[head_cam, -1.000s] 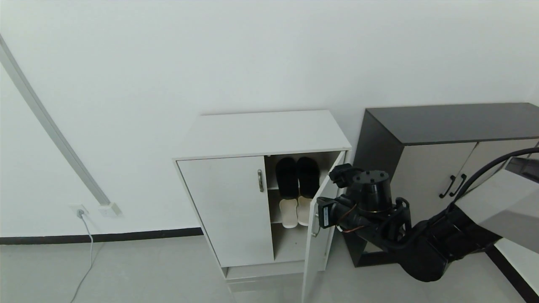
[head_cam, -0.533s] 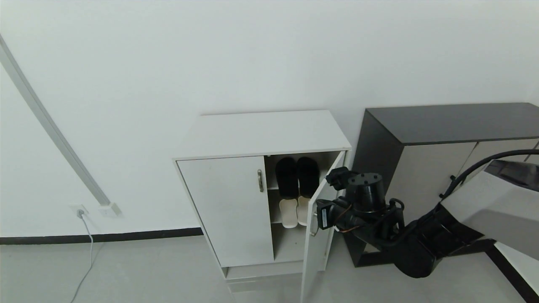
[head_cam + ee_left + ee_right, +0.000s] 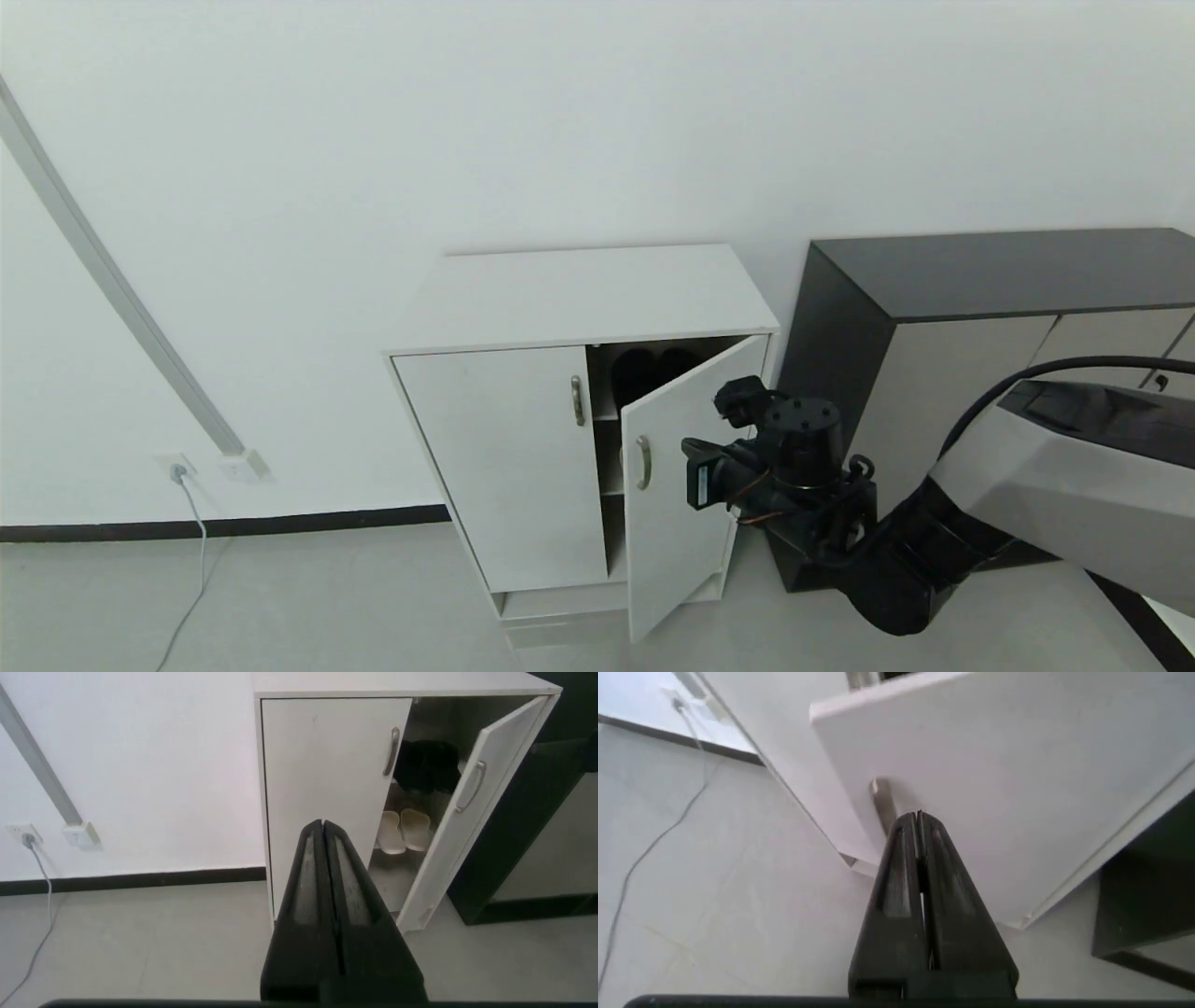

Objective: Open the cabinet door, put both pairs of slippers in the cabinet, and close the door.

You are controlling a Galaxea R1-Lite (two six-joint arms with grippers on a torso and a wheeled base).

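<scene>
In the head view, the cabinet has its left door flat shut. The right door stands about half open, with its handle facing you. The black slippers sit on the top shelf, seen over the door's upper edge. Your right arm is on the door's outer side, between it and the dark cabinet. I judge that closing is the step in hand. Push on the face near the handle edge, far from the hinge. Follow the door's arc rather than driving straight in, and ease off as it meets the frame so it doesn't bounce back.

In the left wrist view, the left gripper is pinched closed with nothing in it, well back from the cabinet. Through the gap you see the pale slippers on the shelf below the black pair. Both pairs lie well inside the frame, so nothing looks set to catch the door.

In the right wrist view, the right gripper is closed, fingers together and empty. Its tip is right by the door's face, just beside the handle; I cannot tell whether it touches. Keep the tip off the handle so it doesn't snag.

The dark cabinet stands just beside the hinge side and leaves your elbow little room. The socket and cable to the left are well apart from the work.
</scene>
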